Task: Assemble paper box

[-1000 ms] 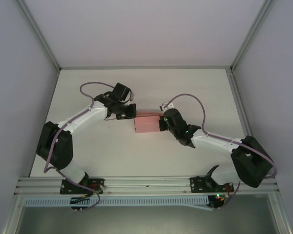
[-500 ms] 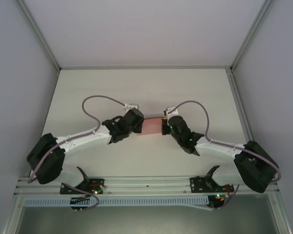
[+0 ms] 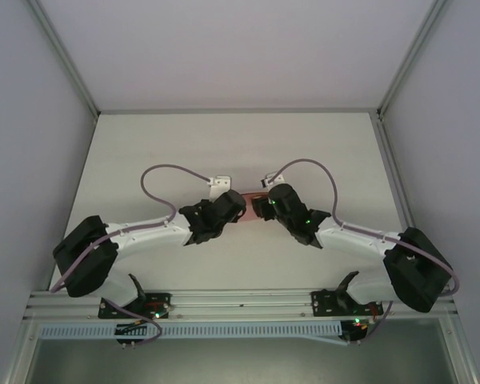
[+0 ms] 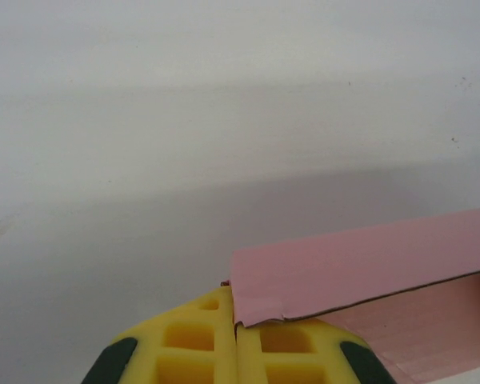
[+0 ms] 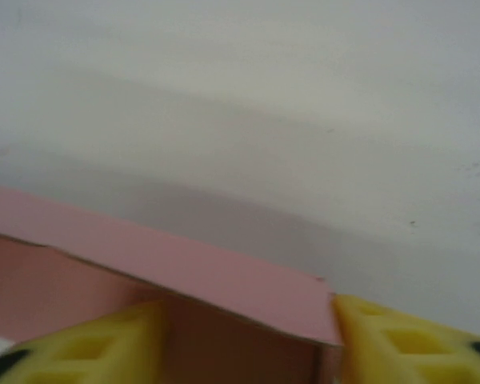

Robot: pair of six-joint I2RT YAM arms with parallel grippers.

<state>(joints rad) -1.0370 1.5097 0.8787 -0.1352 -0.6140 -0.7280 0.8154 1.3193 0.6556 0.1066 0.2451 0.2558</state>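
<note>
Around: white table point(image 3: 144, 160), with purple cables point(image 3: 164, 172) looping off both wrists. The pink thin-card box point(image 4: 368, 256) is mid-table between the grippers, and from above their wrists cover most of it. Pads of left gripper point(image 4: 236, 320) are pinched together on its corner. Pads of right gripper point(image 5: 248, 344) are spread, with the box end loose between them. Versus 0.5 s ago, the wrists are closer together and less pink shows.

Left gripper point(image 3: 237, 210) and right gripper point(image 3: 261, 207) flank paper box point(image 3: 249, 198)

Pink thin-card box point(image 3: 249, 196) mostly hidden between left tool point(image 3: 234, 206) and right tool point(image 3: 262, 205); wrist views crop it; right one blurred.
</note>
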